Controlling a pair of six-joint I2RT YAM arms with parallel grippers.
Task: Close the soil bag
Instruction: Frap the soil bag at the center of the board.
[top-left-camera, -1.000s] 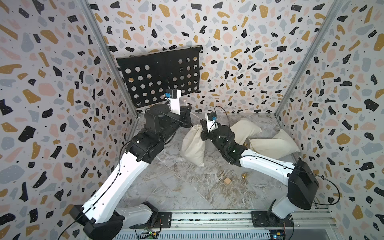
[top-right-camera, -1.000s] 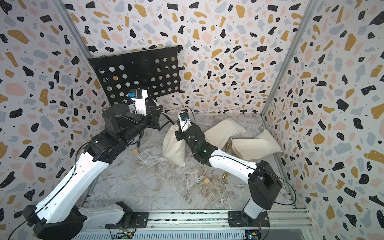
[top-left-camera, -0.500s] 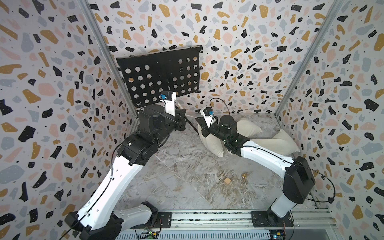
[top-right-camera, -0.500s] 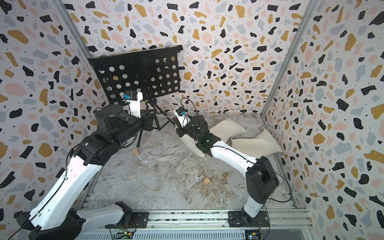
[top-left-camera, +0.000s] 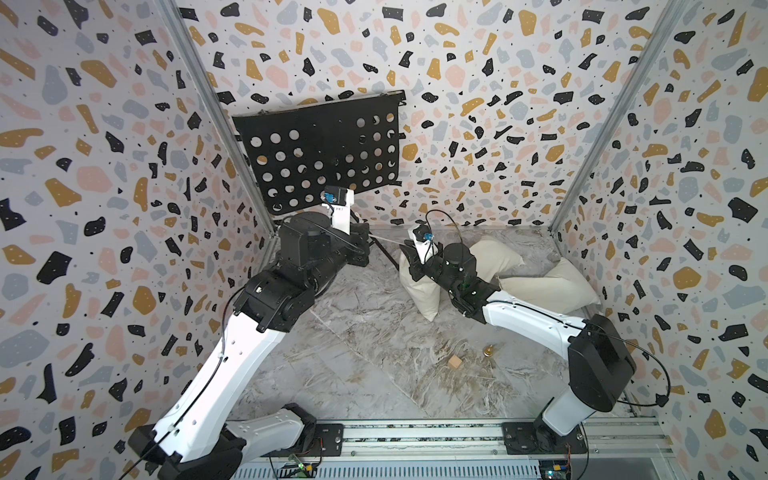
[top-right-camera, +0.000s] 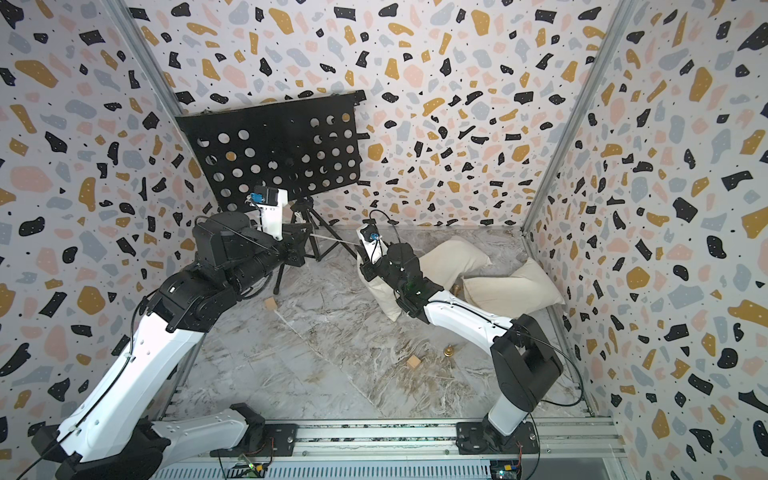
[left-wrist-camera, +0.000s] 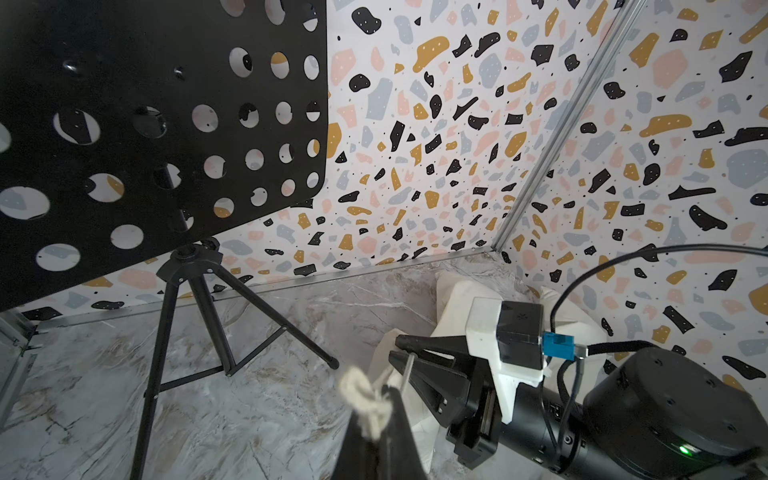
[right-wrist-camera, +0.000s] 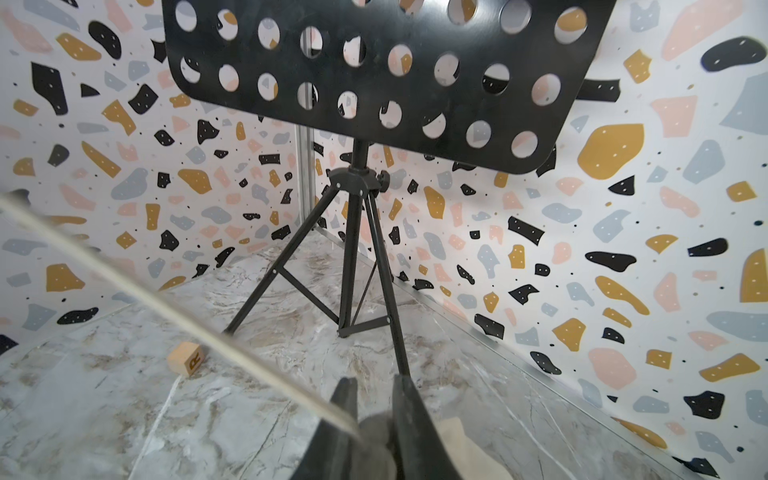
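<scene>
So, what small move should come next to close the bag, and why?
Probably the left gripper should pull the drawstring a little more, away from the soil bag. It is shut on the knotted end, and the string runs taut to the bag's neck, where the right gripper sits, jaws narrowly apart around it. Whether the mouth is fully cinched is hidden.

wooden cube (right-wrist-camera: 185, 358), dark letter "R", legible
</scene>
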